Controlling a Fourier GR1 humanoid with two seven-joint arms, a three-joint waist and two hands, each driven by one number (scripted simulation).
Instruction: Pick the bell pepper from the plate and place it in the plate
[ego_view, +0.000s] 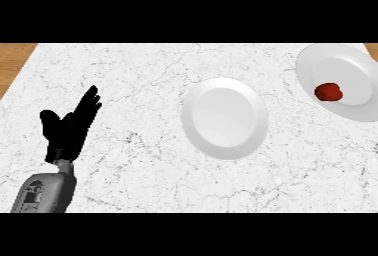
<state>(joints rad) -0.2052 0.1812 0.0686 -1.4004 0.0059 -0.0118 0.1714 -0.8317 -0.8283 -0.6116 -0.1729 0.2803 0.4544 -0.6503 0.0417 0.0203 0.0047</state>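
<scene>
Head view, looking steeply down on the counter. The bell pepper (328, 92), small and dark red, lies inside the far plate (354, 60), a white plate at the counter's far right corner, part of it cut off by the view's right edge. The pepper rests a little left of that plate's centre, and nothing touches it.

A second white plate (224, 118) stands near the middle of the counter, well apart from the pepper and nearer the front edge; it holds nothing.

The left hand (68, 131) shows toward the counter's left side, on its grey forearm (46, 191) that comes in from the lower edge. Its fingers are straight and point upward, the thumb spread, with nothing in its hold: a hand at rest, well apart from both plates. The right hand does not show.

The counter (133, 75) is white marble with grey veining; strips of wood floor (15, 60) show beyond its far corners.

Progress, as a judgement: one plate carries the pepper and the other is bare. This fits either the pepper awaiting transfer to the middle plate, or a transfer into the far plate already completed; the view does not settle which.
</scene>
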